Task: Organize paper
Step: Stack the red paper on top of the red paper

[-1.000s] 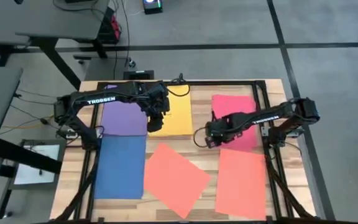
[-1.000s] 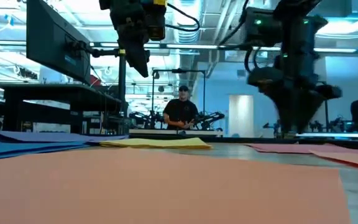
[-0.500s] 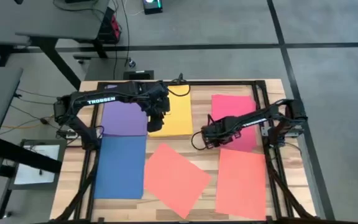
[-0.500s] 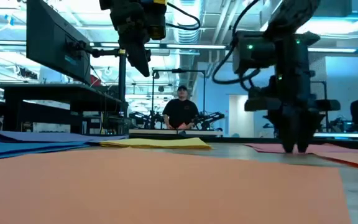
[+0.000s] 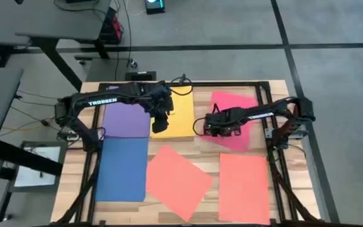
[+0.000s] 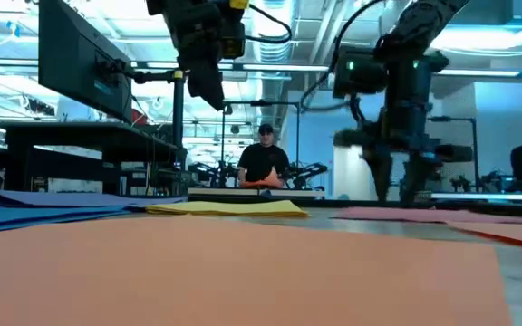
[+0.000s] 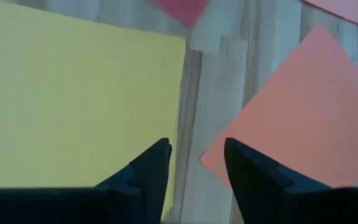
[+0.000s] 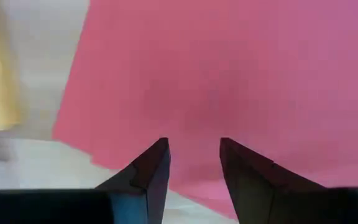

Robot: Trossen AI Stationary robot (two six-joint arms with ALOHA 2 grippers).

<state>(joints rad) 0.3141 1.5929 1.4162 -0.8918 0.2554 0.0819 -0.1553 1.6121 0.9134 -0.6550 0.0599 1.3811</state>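
The right pincer (image 5: 201, 125) has travelled left along the tabletop (image 5: 276, 87), from the near left corner of the red-pink sheet (image 5: 235, 120) a second ago to just right of the yellow sheet (image 5: 180, 113) now, and a little farther from the near edge. The red-pink sheet has gone with it: it lay square with the tabletop edges, and it now sits turned, its near left corner dragged leftward toward the yellow sheet. In the low view the right arm (image 6: 404, 100) has shifted left and back.
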